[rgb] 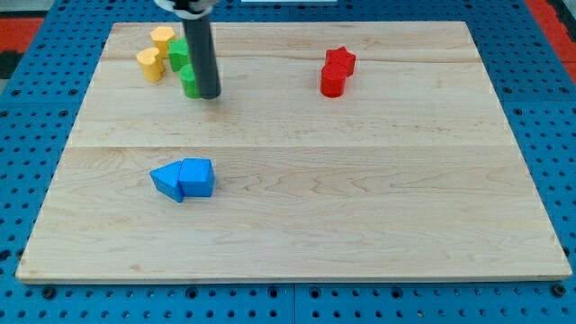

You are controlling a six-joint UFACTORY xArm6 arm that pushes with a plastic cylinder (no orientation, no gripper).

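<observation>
Rod tip at the green blocks, upper left of the worktop [360,207].

My tip [209,95] rests on the board at the view's upper left, touching or just beside the right face of the lower green block [190,83]; a second green block [178,52] sits behind it, partly hidden by the rod; two yellow blocks [150,65] [162,39], roughly cylindrical, stand just to the view's left of the greens; two red blocks [333,80] [340,60], the upper star-like, stand touching, well apart at the upper right; two blue blocks [167,181] [198,176], a triangular wedge and a cube, lie touching lower left of centre; the rod carries no fingers, so no finger state applies.
</observation>
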